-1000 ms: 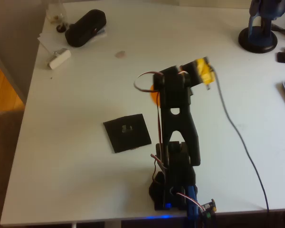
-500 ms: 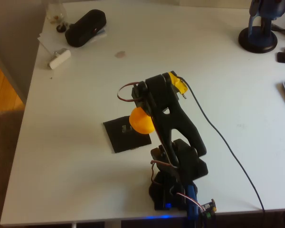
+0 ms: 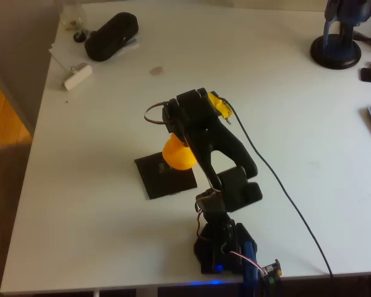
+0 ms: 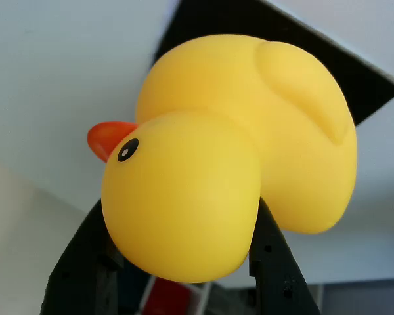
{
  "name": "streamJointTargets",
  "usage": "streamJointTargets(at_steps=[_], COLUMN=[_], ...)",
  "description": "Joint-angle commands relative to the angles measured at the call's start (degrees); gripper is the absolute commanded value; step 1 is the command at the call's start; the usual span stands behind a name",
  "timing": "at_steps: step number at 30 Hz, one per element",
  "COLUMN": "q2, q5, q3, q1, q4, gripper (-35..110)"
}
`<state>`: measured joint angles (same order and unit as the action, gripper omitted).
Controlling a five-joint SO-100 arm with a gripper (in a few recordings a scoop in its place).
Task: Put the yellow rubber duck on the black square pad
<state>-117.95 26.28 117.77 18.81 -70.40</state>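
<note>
One duck [image 3: 177, 154], yellow with an orange beak. One black square pad [image 3: 157, 179] under it, on the one white desk [image 3: 99, 124]. One black arm [image 3: 219, 167] with one pincer [image 4: 184, 262]. Up-left of the pad, at the desk's far corner: one black oblong case [image 3: 111, 36], one small white block [image 3: 78, 76], one glass bottle [image 3: 72, 15]. Far right of the pad: one blue stand [image 3: 337, 37] on a round black base.

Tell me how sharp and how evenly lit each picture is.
Overhead view: soft and grainy, daylight even on the white table, the black square pad showing little surface detail. Wrist view: the yellow rubber duck is crisp with smooth shading, the black fingers dark, the background slightly blurred.
</note>
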Motion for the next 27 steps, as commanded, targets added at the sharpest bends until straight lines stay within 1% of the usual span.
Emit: streamJointTargets(at_steps=[1, 3, 7, 9, 17, 23, 27], q2=[2.81, 3.16, 3.25, 3.25, 3.16, 3.16, 2.72], q5=[0.09, 0.09, 0.0, -0.62, -1.49, -1.41, -1.41], q3=[0.79, 1.93, 2.81, 2.29, 2.2, 2.11, 2.11], q1=[2.02, 4.66, 14.59, 17.23, 16.61, 10.72, 10.2], q4=[0.44, 0.53, 0.53, 0.62, 0.7, 0.88, 0.88], gripper=[10, 10, 10, 10, 10, 10, 10])
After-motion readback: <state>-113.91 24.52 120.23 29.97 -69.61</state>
